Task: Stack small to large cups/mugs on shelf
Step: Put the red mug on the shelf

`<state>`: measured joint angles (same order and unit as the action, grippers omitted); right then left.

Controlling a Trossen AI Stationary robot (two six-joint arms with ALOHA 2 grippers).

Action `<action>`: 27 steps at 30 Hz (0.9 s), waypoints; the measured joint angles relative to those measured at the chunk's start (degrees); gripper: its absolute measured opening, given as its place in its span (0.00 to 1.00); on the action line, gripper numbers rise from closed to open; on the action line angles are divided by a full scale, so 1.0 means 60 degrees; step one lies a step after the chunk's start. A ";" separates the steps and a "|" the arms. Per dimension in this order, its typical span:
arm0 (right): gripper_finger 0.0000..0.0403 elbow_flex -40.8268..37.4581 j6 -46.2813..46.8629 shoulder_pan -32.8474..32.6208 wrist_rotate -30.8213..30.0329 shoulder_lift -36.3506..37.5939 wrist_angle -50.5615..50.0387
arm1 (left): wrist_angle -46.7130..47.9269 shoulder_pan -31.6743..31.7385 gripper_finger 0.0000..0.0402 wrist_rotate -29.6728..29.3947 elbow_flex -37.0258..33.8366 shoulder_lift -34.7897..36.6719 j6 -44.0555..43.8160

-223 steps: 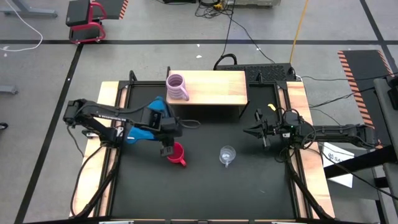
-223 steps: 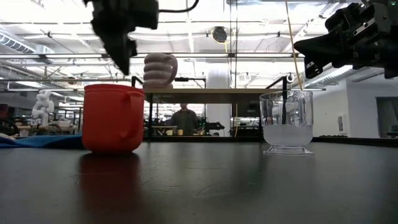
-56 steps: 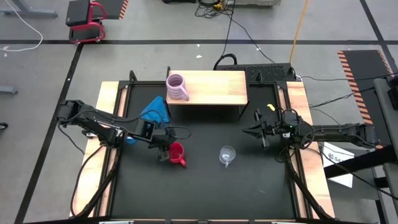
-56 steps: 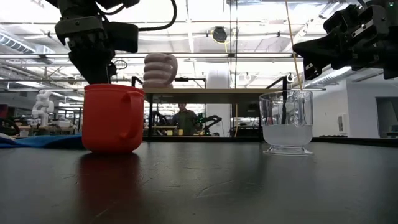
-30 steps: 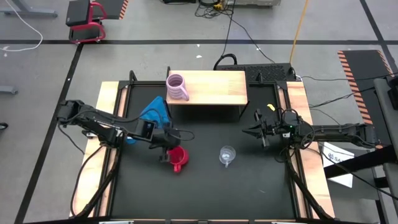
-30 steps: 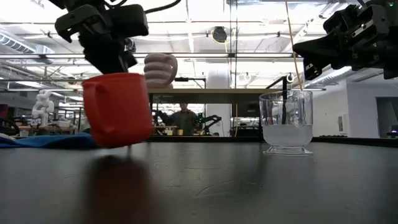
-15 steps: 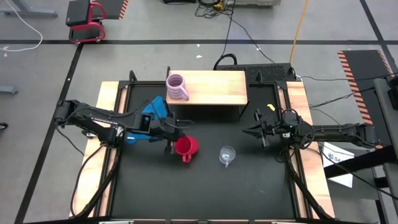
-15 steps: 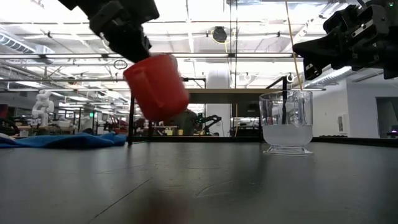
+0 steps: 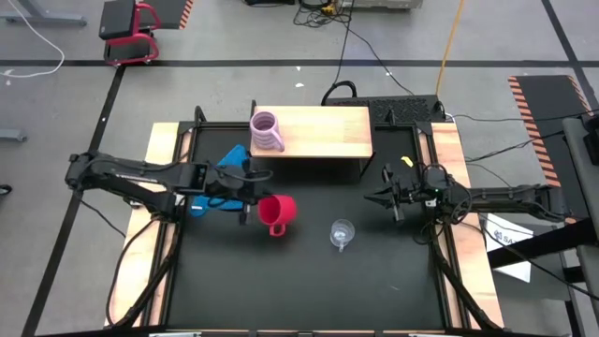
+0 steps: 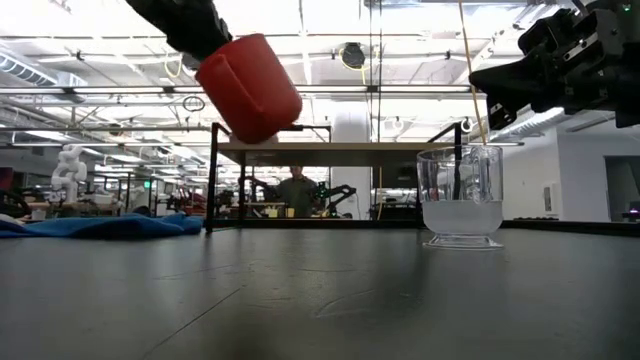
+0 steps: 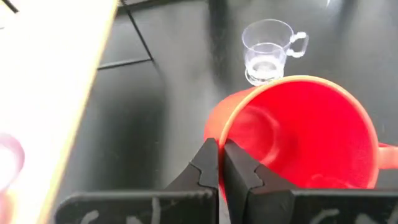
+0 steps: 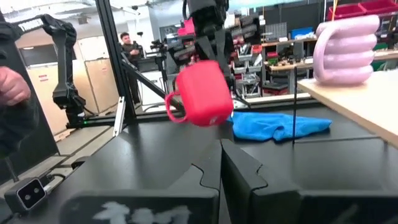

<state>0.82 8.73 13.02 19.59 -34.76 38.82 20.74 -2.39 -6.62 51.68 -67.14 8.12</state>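
My left gripper [image 9: 251, 208] is shut on the red mug [image 9: 277, 212], which it holds in the air over the table's middle; the mug also shows in the low view [image 10: 250, 86]. The clear glass cup [image 9: 343, 232] stands upright on its base on the black table. The ribbed lilac mug [image 9: 267, 131] stands on the left end of the light-wood shelf [image 9: 323, 131]. My right gripper [image 9: 387, 198] hovers at the table's right, shut and empty. My left gripper pinches the red mug's rim [image 11: 217, 138], opposite the side of the handle [image 11: 388, 155], with one finger [image 11: 241, 173] inside the mug and one [image 11: 205, 167] outside. The fingers come slanting from the table's left and above. The mug is lifted clear and tilted, its base toward the right and down.
A blue cloth [image 9: 227, 161] lies on the table left of the shelf, partly under my left arm. Pale wooden rails [image 9: 449, 150] run along both sides of the table. A person [image 10: 295, 190] shows in the room beyond the shelf.
My left gripper has gone up and toward the shelf with the red mug. The mug has left the table, tipped over with its base toward the right, and now hangs clear. My right arm has kept still.
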 joint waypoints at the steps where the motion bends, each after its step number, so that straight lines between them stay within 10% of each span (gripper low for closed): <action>1: 0.00 0.0000 0.0000 0.0000 0.0003 0.0002 -0.0014 | 0.0030 0.0006 0.01 -0.0010 0.0000 0.0142 0.0054; 27: 0.00 0.0000 0.0025 0.0000 0.0000 -0.0110 0.0570 | 0.0507 0.2458 0.01 0.1128 0.0004 0.2477 0.1652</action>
<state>0.82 8.88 13.02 19.60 -35.42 42.24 23.78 12.36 0.15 51.70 -52.27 18.03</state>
